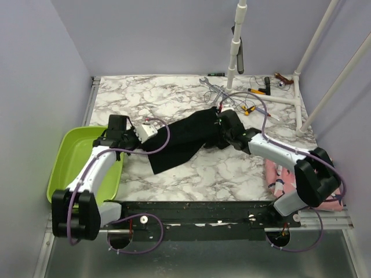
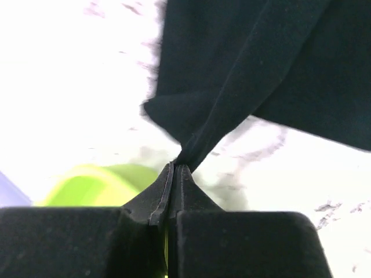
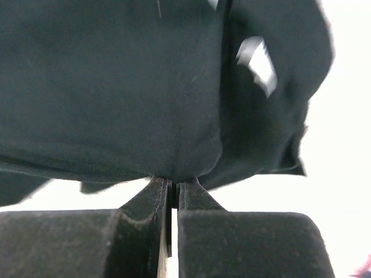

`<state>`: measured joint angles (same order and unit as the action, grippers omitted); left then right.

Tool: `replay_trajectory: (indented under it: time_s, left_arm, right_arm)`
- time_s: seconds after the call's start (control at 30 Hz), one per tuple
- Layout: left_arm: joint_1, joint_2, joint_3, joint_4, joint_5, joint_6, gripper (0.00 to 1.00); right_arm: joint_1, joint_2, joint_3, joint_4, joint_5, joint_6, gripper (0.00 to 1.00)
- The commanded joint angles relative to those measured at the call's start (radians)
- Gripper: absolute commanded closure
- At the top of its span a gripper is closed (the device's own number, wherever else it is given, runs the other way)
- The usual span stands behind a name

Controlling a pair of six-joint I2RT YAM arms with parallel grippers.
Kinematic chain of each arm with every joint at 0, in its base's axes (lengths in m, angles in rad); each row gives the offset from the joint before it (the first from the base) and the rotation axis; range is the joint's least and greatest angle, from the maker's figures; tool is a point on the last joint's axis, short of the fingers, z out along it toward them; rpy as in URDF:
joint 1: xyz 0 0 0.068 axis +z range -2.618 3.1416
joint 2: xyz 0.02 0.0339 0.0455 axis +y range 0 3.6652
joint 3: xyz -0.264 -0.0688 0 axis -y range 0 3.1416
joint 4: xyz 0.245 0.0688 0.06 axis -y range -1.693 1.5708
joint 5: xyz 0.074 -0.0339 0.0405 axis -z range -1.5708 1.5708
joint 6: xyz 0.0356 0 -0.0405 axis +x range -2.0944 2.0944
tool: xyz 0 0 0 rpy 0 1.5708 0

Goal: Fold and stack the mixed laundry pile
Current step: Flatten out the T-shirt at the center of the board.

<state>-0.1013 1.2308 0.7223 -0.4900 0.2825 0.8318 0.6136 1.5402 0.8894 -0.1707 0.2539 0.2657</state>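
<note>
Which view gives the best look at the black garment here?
Top external: the black garment stretches over the table between the left gripper and right gripper. Each wrist view shows only a dark fold pinched in its own shut gripper.

The white-and-grey marbled tabletop (image 1: pixel 232 174) bears a large plain black cloth garment (image 1: pixel 182 142) mid-table, small hand tools (image 1: pixel 257 91) at the far edge, and a pink cloth garment (image 1: pixel 272 174) near right.

Robot lab booth: plain walls (image 1: pixel 162 35), scattered tools (image 1: pixel 258 91).
</note>
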Motion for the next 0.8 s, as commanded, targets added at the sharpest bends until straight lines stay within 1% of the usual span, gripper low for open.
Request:
replay_trajectory:
  time_s: [0.0,0.07,0.1,0.17,0.27,0.33,0.43,0.57,0.7,0.77]
  left_arm:
    - [0.016,-0.177,0.244,-0.06,-0.049,-0.152,1.0]
    - [0.018,-0.174,0.392,-0.1,-0.067,-0.217,1.0]
    - [0.018,-0.177,0.444,-0.107,-0.08,-0.233,1.0]
    - [0.02,-0.182,0.549,-0.128,-0.116,-0.249,1.0]
    - [0.02,-0.193,0.719,-0.199,-0.138,-0.263,1.0]
    - [0.02,-0.214,0.798,-0.25,-0.135,-0.265,1.0]
    - [0.02,-0.236,0.911,-0.349,-0.138,-0.262,1.0]
    - [0.02,-0.259,1.031,-0.461,-0.125,-0.245,1.0]
    - [0.02,-0.292,1.139,-0.546,-0.107,-0.237,1.0]
    - [0.019,-0.308,1.19,-0.587,-0.094,-0.237,1.0]
  right_arm:
    - [-0.006,-0.143,0.25,-0.189,0.23,-0.179,0.99]
    - [-0.006,-0.176,0.339,-0.212,0.262,-0.253,0.99]
    - [-0.006,-0.185,0.393,-0.232,0.278,-0.307,0.99]
    - [-0.007,-0.186,0.5,-0.299,0.312,-0.356,0.99]
    - [-0.006,-0.178,0.663,-0.444,0.343,-0.398,0.99]
    - [-0.007,-0.19,0.755,-0.528,0.331,-0.404,0.99]
    - [-0.006,-0.252,0.822,-0.595,0.259,-0.407,0.99]
    - [-0.006,-0.37,0.869,-0.604,0.143,-0.414,0.99]
    - [-0.006,-0.446,0.963,-0.646,-0.043,-0.393,0.99]
    - [-0.006,-0.461,1.022,-0.684,-0.109,-0.374,0.99]
